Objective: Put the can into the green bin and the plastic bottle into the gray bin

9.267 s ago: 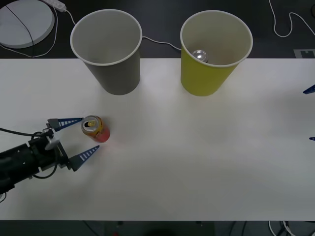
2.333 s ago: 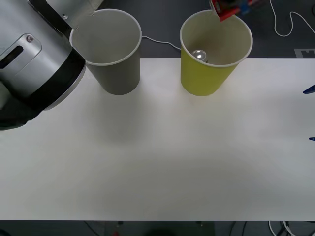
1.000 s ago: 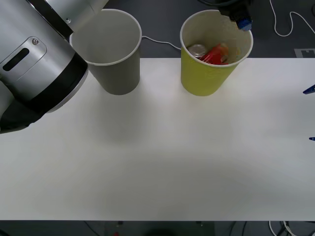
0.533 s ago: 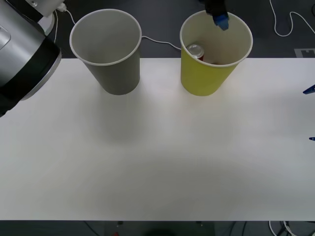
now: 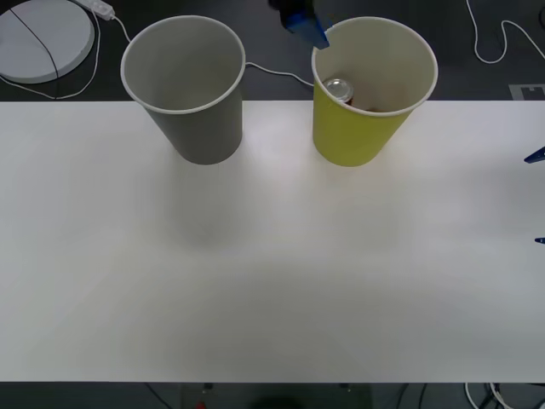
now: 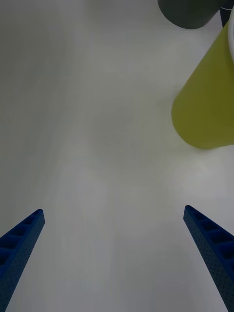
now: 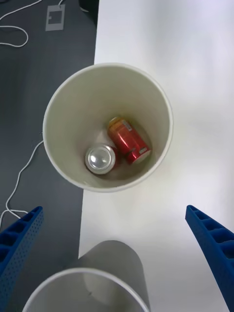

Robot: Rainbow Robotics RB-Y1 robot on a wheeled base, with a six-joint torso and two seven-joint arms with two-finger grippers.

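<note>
The can (image 7: 129, 140) lies on its side, red and orange-gold, at the bottom of the green bin (image 7: 161, 105). My left gripper (image 7: 113, 209) hangs open and empty high above that bin. One of its blue fingers (image 5: 305, 24) shows just past the green bin's (image 5: 358, 136) far left rim. The gray bin (image 5: 200, 128) stands to the left of the green one and holds nothing I can see. My right gripper (image 6: 113, 210) is open over bare table at the right edge (image 5: 538, 198). The plastic bottle is out of view.
A second can (image 7: 101, 159) with a silver top (image 5: 338, 88) stands upright beside the red one in the green bin. A white round disc (image 5: 43, 34) and cables (image 5: 498, 47) lie on the dark floor beyond the table's far edge.
The left gripper carried the can from the table's left to above the green bin and let it go. The can dropped in, and the arm has swung mostly out of the front view.
</note>
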